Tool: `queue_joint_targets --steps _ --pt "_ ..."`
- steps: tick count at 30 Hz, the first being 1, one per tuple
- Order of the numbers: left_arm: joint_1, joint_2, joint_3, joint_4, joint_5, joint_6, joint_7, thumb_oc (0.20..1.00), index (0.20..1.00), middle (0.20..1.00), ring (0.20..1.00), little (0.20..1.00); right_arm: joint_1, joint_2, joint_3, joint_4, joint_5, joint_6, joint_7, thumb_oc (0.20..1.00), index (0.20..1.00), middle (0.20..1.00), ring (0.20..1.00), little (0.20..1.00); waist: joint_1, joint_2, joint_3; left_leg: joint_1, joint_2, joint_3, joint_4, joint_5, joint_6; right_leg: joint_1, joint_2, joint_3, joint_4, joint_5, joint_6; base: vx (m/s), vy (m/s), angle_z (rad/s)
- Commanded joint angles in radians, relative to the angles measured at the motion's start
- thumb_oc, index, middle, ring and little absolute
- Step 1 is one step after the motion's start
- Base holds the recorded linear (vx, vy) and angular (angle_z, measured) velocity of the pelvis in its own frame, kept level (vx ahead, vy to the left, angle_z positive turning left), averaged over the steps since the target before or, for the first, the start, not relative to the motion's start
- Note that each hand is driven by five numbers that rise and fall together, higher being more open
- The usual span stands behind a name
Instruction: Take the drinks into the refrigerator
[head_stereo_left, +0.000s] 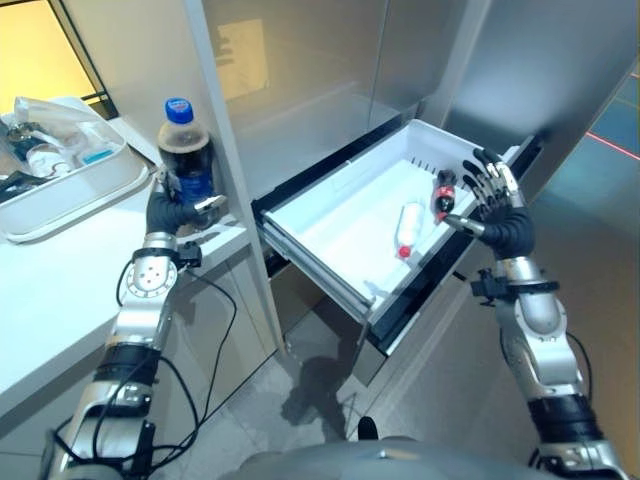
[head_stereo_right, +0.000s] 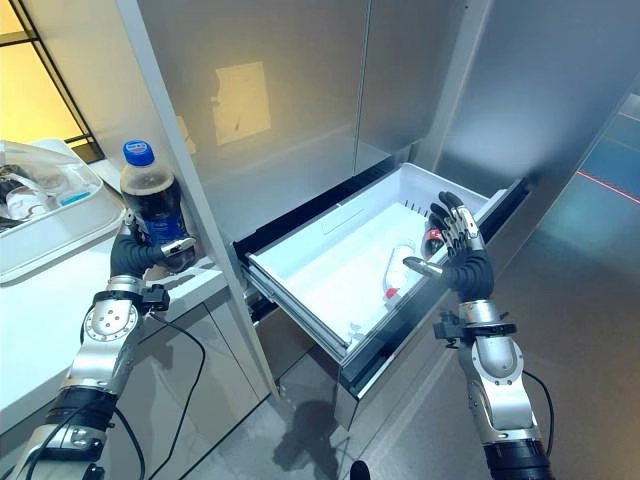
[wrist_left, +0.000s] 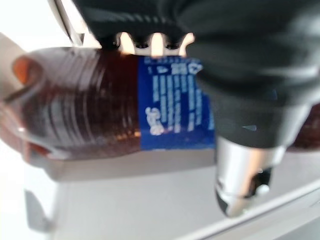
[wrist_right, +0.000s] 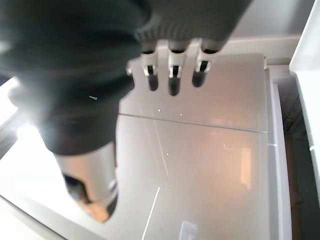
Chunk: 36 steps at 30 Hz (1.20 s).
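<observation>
— Dark cola bottle with a blue cap and blue label (head_stereo_left: 186, 150), where is it?

— It stands upright at the near corner of the white table (head_stereo_left: 60, 290), with the left hand (head_stereo_left: 178, 208) open around its lower body, not yet gripping it. The left wrist view shows the same: brown drink and blue label just past the dark cover, with the thumb lying across the front of the bottle.

— And the refrigerator?

— The silver-grey refrigerator (head_stereo_right: 300, 90) stands right of the table with its white pull-out drawer (head_stereo_left: 330, 215) drawn open. Two small bottles lie inside on the drawer floor: a clear plastic bottle with a red cap (head_stereo_left: 408, 228) near the middle, and a small dark bottle with a red label (head_stereo_left: 443, 190) beyond it, close to the right wall of the drawer.

— What about the other hand?

— The right hand (head_stereo_left: 492, 200) hangs at the drawer's right edge, palm turned toward the drawer, fingers straight and spread, thumb held out, holding nothing. It is just beside the small dark bottle, though I can't tell if it touches the rim.

— Anything else on the table?

— A white plastic tray (head_stereo_left: 85, 195) sits at the far left, close to the cola bottle, holding some bagged items I can't make out
</observation>
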Motion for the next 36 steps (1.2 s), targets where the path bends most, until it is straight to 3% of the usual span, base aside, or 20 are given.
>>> queue_joint_targets --steps 1,23,24,26,27,28,30,34,36 --pt "-0.061 0.008 -0.016 0.043 0.032 -0.03 -0.006 1.0 1.0 1.0 1.0 1.0 -0.033 -0.019 -0.063 -0.113 0.033 -0.043 0.003 1.0 1.0 1.0 1.0 1.0 0.007 0.01 0.011 0.024 -0.02 -0.069 0.008 -0.097 0.047 0.012 -0.017 -0.047 0.131 -0.113 0.061 0.0 0.0 0.0" --pt "-0.003 -0.013 0.003 0.042 0.087 -0.015 -0.019 1.0 1.0 1.0 1.0 1.0 -0.009 0.005 -0.069 -0.117 0.04 -0.041 0.024 1.0 1.0 1.0 1.0 1.0 0.013 0.013 0.005 0.021 -0.019 -0.077 0.009 -0.086 0.043 0.018 -0.02 -0.062 0.129 -0.107 0.053 0.0 -0.003 0.0" --pt "0.002 -0.016 0.008 0.04 0.087 -0.017 -0.019 0.583 0.583 0.583 0.583 0.583 -0.006 0.006 -0.072 -0.117 0.037 -0.041 0.024 1.0 1.0 1.0 1.0 1.0 0.014 0.015 0.004 0.027 -0.018 -0.08 0.007 -0.096 0.044 0.022 -0.018 -0.063 0.128 -0.117 0.055 0.0 0.0 0.0" --pt "0.002 -0.018 0.009 0.04 0.088 -0.017 -0.016 0.529 0.529 0.529 0.529 0.529 -0.007 0.006 -0.072 -0.117 0.036 -0.042 0.023 1.0 1.0 1.0 1.0 1.0 0.014 0.013 0.006 0.021 -0.019 -0.078 0.008 -0.086 0.043 0.017 -0.019 -0.063 0.129 -0.107 0.053 -0.02 -0.008 0.0" --pt "0.004 -0.02 0.011 0.043 0.092 -0.019 -0.011 0.573 0.573 0.573 0.573 0.573 -0.006 0.008 -0.071 -0.119 0.037 -0.043 0.024 1.0 1.0 1.0 1.0 1.0 0.015 0.012 0.006 0.021 -0.019 -0.079 0.008 -0.085 0.043 0.017 -0.019 -0.063 0.129 -0.106 0.053 0.0 0.0 0.0" --pt "0.003 -0.02 0.01 0.04 0.093 -0.019 -0.009 0.432 0.432 0.432 0.432 0.432 -0.003 0.009 -0.073 -0.119 0.039 -0.044 0.025 1.0 1.0 1.0 1.0 1.0 0.015 0.014 0.004 0.025 -0.018 -0.082 0.006 -0.095 0.044 0.023 -0.018 -0.063 0.127 -0.115 0.055 0.0 0.0 0.0" --pt "0.005 -0.021 0.011 0.036 0.095 -0.019 -0.008 0.344 0.344 0.344 0.344 0.344 -0.003 0.009 -0.073 -0.12 0.038 -0.043 0.024 1.0 1.0 1.0 1.0 1.0 0.016 0.011 0.007 0.019 -0.019 -0.081 0.008 -0.084 0.043 0.018 -0.019 -0.065 0.128 -0.106 0.052 0.0 0.0 0.0" --pt "0.007 -0.022 0.012 0.038 0.086 -0.021 -0.011 0.307 0.307 0.307 0.307 0.307 -0.003 0.008 -0.071 -0.119 0.039 -0.042 0.025 1.0 1.0 1.0 1.0 1.0 0.017 0.01 0.007 0.018 -0.017 -0.083 0.008 -0.082 0.042 0.019 -0.02 -0.067 0.128 -0.105 0.052 0.0 -0.002 0.0" --pt "0.008 -0.024 0.016 0.036 0.08 -0.021 -0.01 0.219 0.219 0.219 0.219 0.219 -0.003 0.007 -0.072 -0.12 0.039 -0.042 0.026 1.0 1.0 1.0 1.0 1.0 0.019 0.009 0.008 0.017 -0.017 -0.084 0.007 -0.082 0.042 0.018 -0.021 -0.069 0.129 -0.105 0.052 0.02 0.006 0.0"
